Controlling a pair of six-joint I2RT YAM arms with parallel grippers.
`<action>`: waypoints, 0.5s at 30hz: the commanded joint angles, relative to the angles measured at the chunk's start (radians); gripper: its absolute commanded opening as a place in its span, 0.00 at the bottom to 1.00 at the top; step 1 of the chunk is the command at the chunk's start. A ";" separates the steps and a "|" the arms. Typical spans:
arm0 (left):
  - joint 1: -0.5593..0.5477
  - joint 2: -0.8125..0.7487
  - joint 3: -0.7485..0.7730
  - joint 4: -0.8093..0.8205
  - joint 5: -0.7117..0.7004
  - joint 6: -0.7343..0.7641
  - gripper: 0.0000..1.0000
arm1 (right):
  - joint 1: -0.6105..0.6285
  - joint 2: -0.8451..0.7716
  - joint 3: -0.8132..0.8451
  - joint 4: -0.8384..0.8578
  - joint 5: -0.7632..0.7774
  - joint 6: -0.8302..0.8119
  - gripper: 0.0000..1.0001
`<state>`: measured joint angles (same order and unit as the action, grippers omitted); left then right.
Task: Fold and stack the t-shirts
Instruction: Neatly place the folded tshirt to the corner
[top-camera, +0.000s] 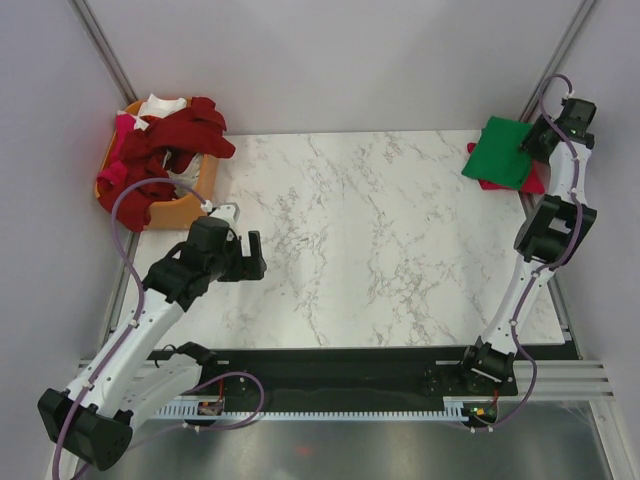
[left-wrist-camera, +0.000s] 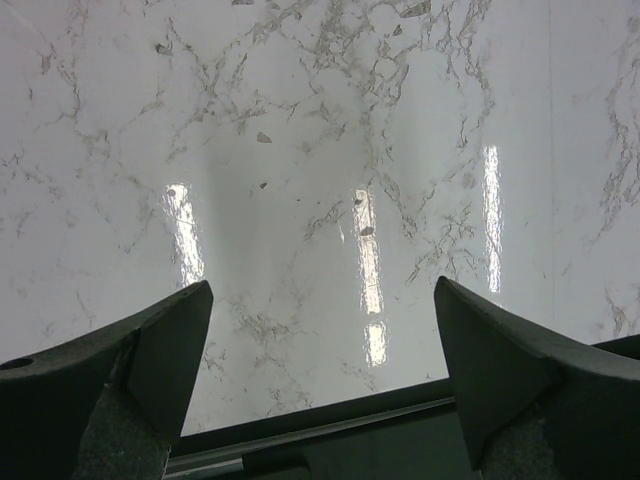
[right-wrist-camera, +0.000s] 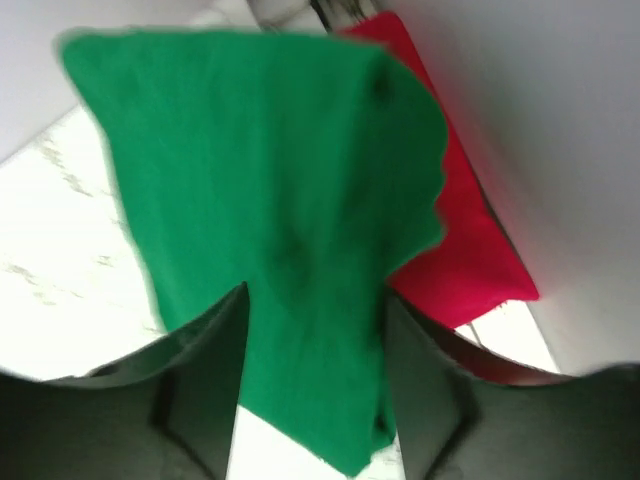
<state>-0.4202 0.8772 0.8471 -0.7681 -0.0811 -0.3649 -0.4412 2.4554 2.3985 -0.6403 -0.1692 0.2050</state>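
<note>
A folded bright green t-shirt (top-camera: 503, 152) lies on a bright red t-shirt (top-camera: 534, 183) at the table's far right corner. My right gripper (top-camera: 530, 146) hovers just over the green shirt's right edge. In the right wrist view it (right-wrist-camera: 315, 300) is open, with the green shirt (right-wrist-camera: 270, 170) spread beneath and between the fingers and the red shirt (right-wrist-camera: 460, 240) sticking out to the right. Dark red (top-camera: 180, 135), pink (top-camera: 122, 150) and white (top-camera: 160, 104) shirts are heaped in the orange basket (top-camera: 180, 210) at far left. My left gripper (top-camera: 255, 257) is open and empty over bare marble (left-wrist-camera: 320, 290).
The marble table top (top-camera: 370, 240) lies between the basket and the stack. A black strip and rail (top-camera: 350, 380) run along the near edge. Grey walls (top-camera: 330, 60) close in the back and sides, right next to the shirt stack.
</note>
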 joint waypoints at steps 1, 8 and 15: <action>0.004 -0.003 0.001 0.033 -0.029 -0.014 1.00 | -0.017 0.019 -0.063 0.036 0.071 0.046 0.66; 0.003 -0.004 0.001 0.033 -0.028 -0.012 1.00 | -0.059 0.031 -0.079 -0.010 0.197 0.126 0.94; 0.003 -0.029 0.000 0.033 -0.031 -0.012 1.00 | -0.001 -0.137 -0.044 -0.009 0.177 0.067 0.98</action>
<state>-0.4202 0.8738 0.8467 -0.7681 -0.0826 -0.3649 -0.4355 2.4607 2.3135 -0.6571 -0.0731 0.2569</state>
